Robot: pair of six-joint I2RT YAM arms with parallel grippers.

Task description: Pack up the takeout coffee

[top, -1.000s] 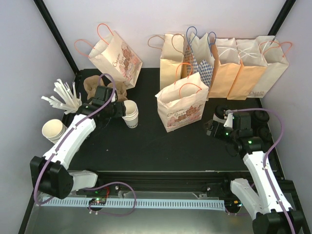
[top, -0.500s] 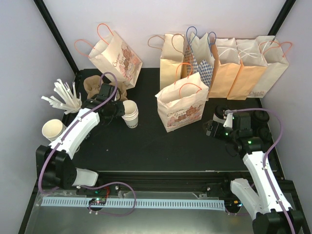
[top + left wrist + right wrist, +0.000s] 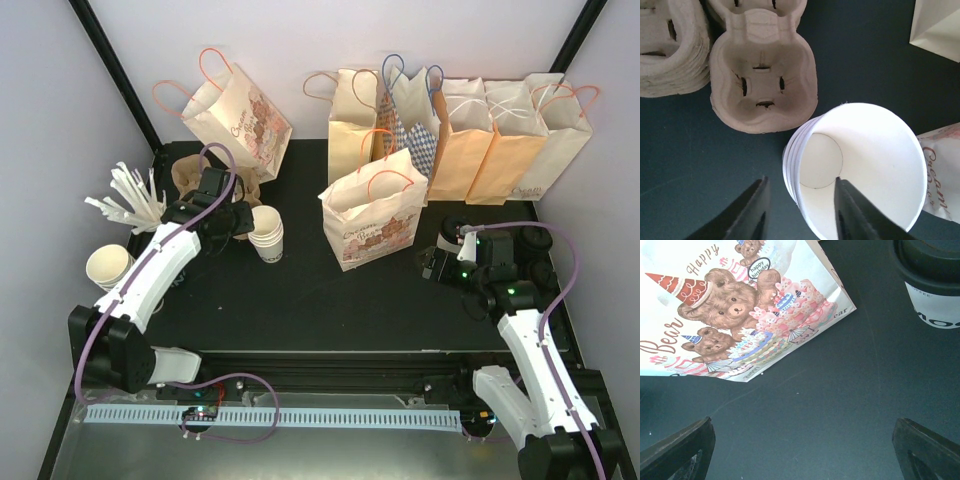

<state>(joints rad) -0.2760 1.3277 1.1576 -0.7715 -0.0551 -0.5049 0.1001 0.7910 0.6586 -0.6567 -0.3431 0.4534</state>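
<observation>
A takeout coffee (image 3: 932, 285), a white paper cup with a black lid, stands at the top right of the right wrist view. From above it (image 3: 455, 230) shows just behind my right gripper (image 3: 440, 262). The right gripper (image 3: 802, 432) is open wide over bare black table, with nothing between its fingers. My left gripper (image 3: 245, 222) is at a stack of lidless white cups (image 3: 268, 235). In the left wrist view the left gripper (image 3: 800, 182) straddles the top cup's wall (image 3: 795, 165), one finger outside and one inside, with gaps on both sides.
A teddy-bear paper bag (image 3: 372, 222) stands mid-table, also in the right wrist view (image 3: 730, 305). More bags (image 3: 470, 135) line the back. Pulp cup carriers (image 3: 762, 75) lie beside the cup stack. Straws (image 3: 130, 200) and another cup stack (image 3: 110, 265) are far left; loose black lids (image 3: 540, 245) far right.
The left gripper's jaws have narrowed around the top cup's wall, and the left arm has shifted a little. The right arm has not moved.
</observation>
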